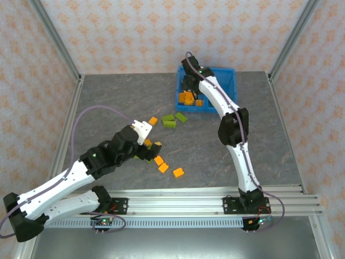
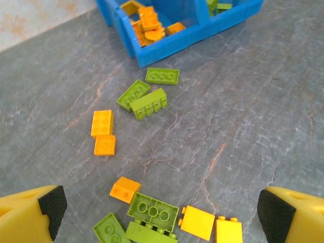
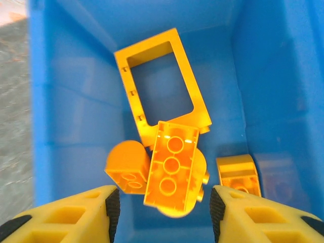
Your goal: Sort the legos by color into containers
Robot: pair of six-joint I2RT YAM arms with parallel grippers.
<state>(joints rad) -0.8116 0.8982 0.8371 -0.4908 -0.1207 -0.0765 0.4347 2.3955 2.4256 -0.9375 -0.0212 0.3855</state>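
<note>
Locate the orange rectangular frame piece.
The frame piece lies in the blue bin, centre of the right wrist view, its near end by the long orange brick.

From above, the right arm point(image 1: 215, 97) covers part of the blue bin point(image 1: 226, 78) and the orange bricks point(image 1: 187, 98) inside. The left arm point(image 1: 108, 154) partly hides loose bricks point(image 1: 156, 146) by its tip. In the left wrist view, the lower edge cuts off a green brick point(image 2: 149, 234).
</note>
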